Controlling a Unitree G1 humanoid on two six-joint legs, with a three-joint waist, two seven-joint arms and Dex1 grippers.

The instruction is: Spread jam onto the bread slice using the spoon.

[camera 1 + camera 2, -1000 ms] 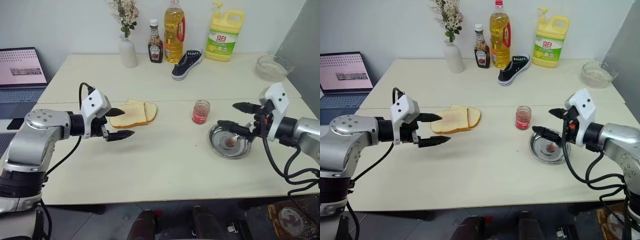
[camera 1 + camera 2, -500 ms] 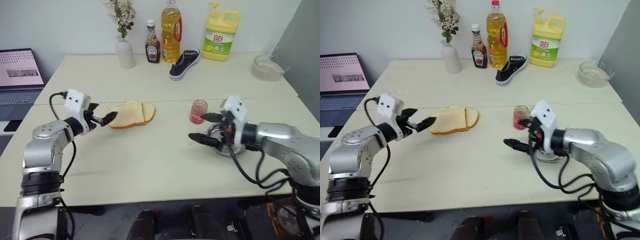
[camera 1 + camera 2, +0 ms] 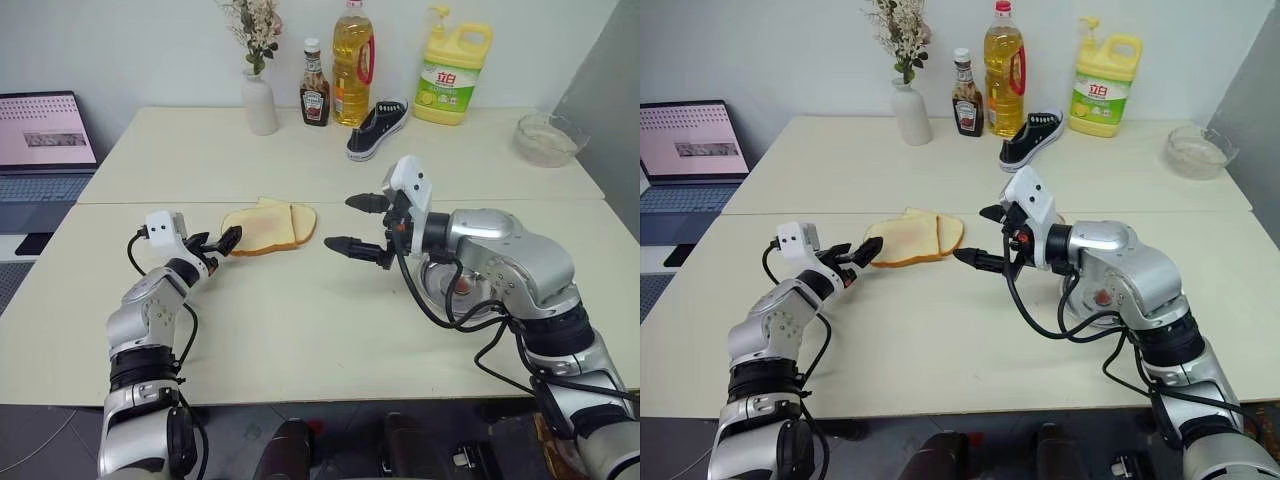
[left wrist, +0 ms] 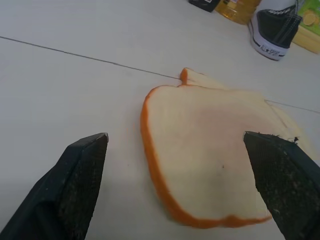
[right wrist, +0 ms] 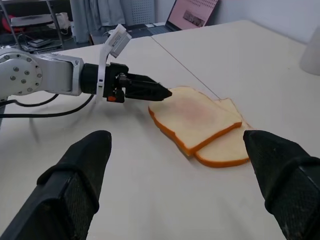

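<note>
Two overlapping slices lie mid-table. The pale bread slice [image 3: 256, 229] rests on top of a more golden slice [image 3: 303, 220]. My left gripper [image 3: 219, 241] is low at the bread's left edge, open, its fingers [image 4: 82, 170] standing either side of the crust with nothing held. My right gripper [image 3: 341, 223] hovers open and empty just right of the slices, pointing at them. In the right wrist view the left gripper [image 5: 150, 91] reaches the pale bread slice [image 5: 195, 117]. My right arm hides the jam. The spoon is not visible. A round steel dish [image 3: 478, 290] sits behind that arm.
Along the far edge stand a white vase [image 3: 260, 102], a brown-sauce bottle [image 3: 314, 95], an oil bottle [image 3: 350, 65] and a yellow detergent jug [image 3: 452, 80], with a black shoe [image 3: 377, 125] in front. A glass bowl [image 3: 545, 137] sits far right, a laptop [image 3: 45, 130] far left.
My left gripper dropped and rolled to the bread's left edge. My right gripper swung left from over the steel dish to beside the slices, covering the jar. The camera also shifted.
</note>
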